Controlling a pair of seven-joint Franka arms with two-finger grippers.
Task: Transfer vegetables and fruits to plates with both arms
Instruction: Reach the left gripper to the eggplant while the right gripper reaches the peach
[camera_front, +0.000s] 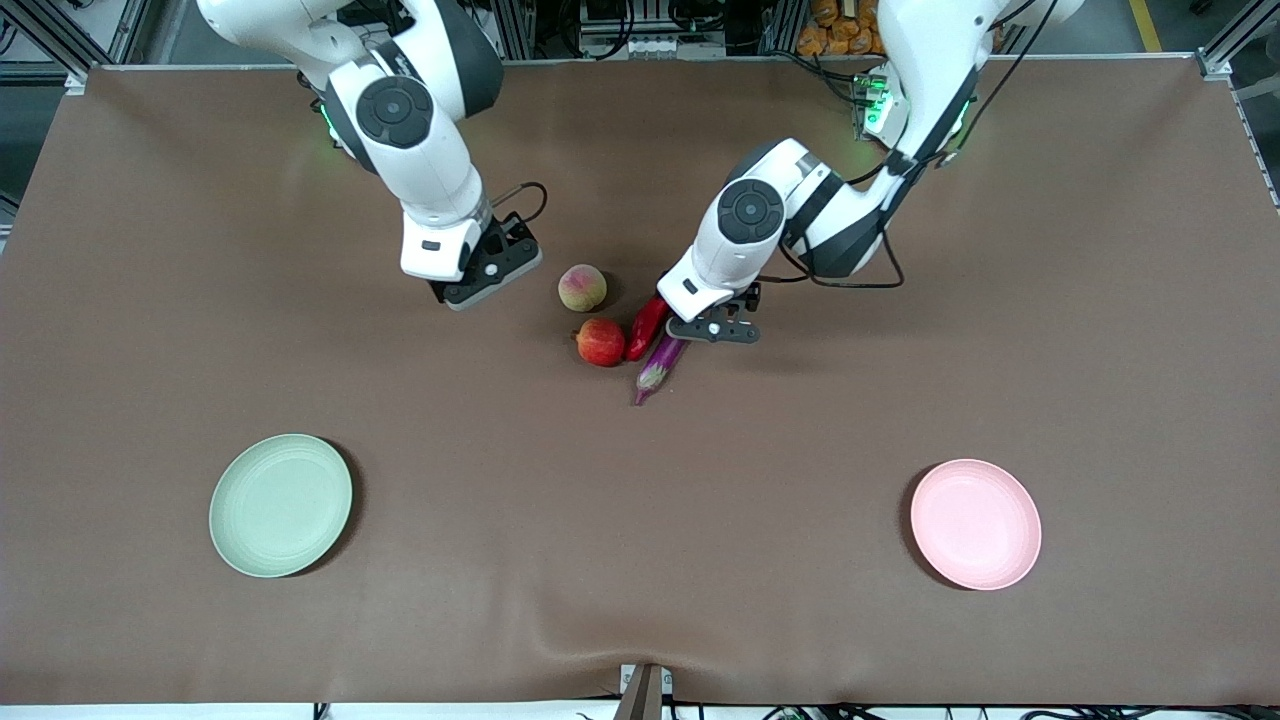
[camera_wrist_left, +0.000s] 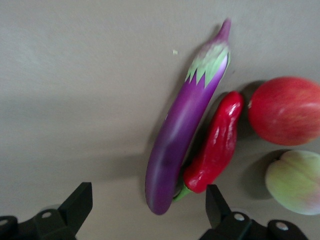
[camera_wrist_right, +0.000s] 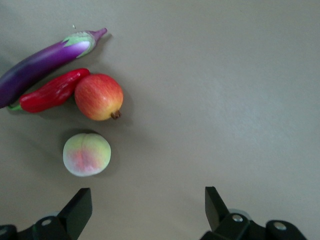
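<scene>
Both grippers spread wide, all four items unheld at mid-table.

Nearest you, the green plate (camera_front: 280, 505) and pink plate (camera_front: 975, 523) sit toward opposite ends. Farther in, the eggplant (camera_front: 660, 366), chili pepper (camera_front: 647, 326), pomegranate (camera_front: 600, 342) and peach (camera_front: 582, 288) cluster. Your left gripper (camera_wrist_left: 147, 207) hangs over the eggplant; your right gripper (camera_wrist_right: 147, 207) hovers beside the peach.

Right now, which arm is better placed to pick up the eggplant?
Left. The left gripper hangs open directly over the eggplant, fingers straddling its thick end. The right gripper, also open, is over bare table near the peach.
</scene>
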